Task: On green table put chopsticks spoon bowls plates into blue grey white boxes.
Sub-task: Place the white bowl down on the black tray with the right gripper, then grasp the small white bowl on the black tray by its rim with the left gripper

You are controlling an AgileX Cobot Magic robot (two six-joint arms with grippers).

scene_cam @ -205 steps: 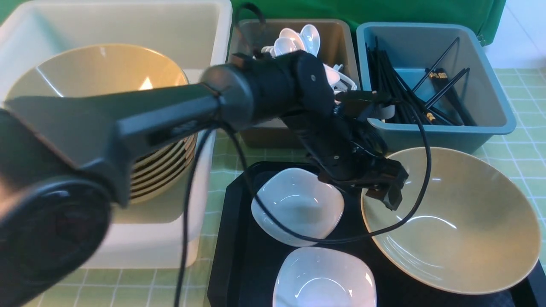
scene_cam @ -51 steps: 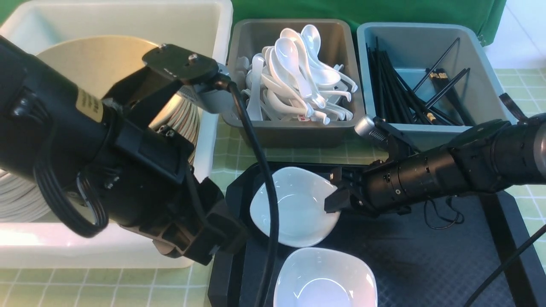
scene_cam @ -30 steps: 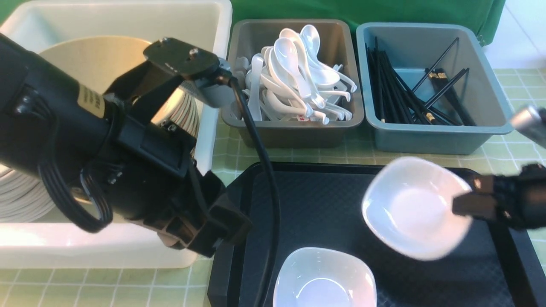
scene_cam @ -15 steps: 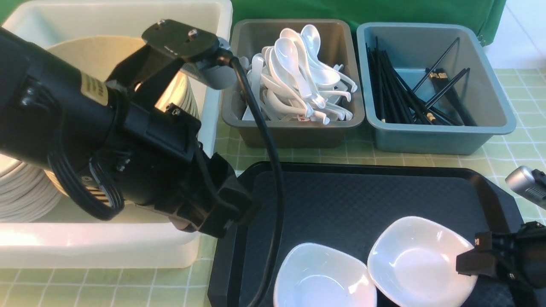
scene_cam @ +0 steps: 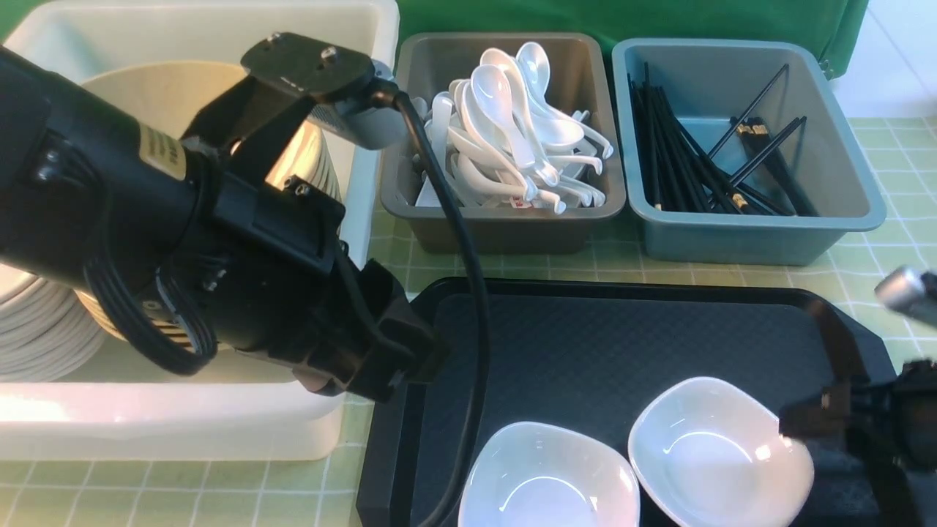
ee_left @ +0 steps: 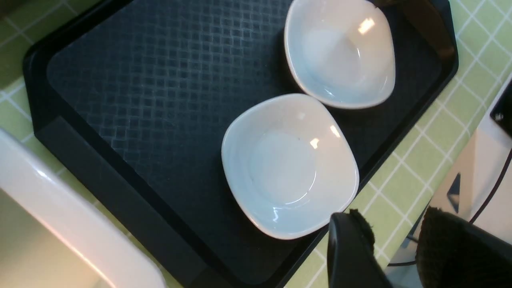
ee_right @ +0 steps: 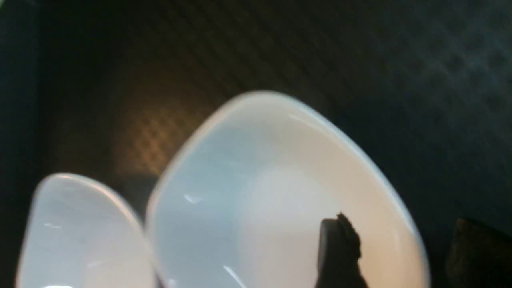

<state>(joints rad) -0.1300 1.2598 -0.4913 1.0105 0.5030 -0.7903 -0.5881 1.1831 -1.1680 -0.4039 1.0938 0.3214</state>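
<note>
The right hand point(ee_right: 406, 248) stands with its fingers apart, one finger over the dip of the right plate point(scene_cam: 714, 454) and the other outside its rim. The rim lies between them but is not clamped. This plate rests flat on the black tray point(scene_cam: 600, 337), at the tray's near right corner. The left plate point(scene_cam: 545, 479) lies at the tray's near edge, just beside the first, with the two rims touching or nearly so. The left hand point(ee_left: 394, 224) hangs above the tray's left edge, fingers apart, nothing between them. The white box point(scene_cam: 183, 432) stands off the tray's left side and holds the stacked bowls point(scene_cam: 146, 95). The grey box point(scene_cam: 505, 234) with the spoons point(scene_cam: 505, 124) and the blue box point(scene_cam: 732, 241) with the chopsticks point(scene_cam: 681, 146) stand on the table point(scene_cam: 886, 256) beyond the tray's far edge. Step in hand, as judged: the plates, the only task items in view not yet boxed. The next move calls for a firm pinch on one plate's rim, a straight lift clear of the neighbouring plate, and transfer over the tray's left side into the white box. The glazed rim is likely slippery, so seat the fingers deep before lifting. The left hand appears the better placed for this transfer.
</note>
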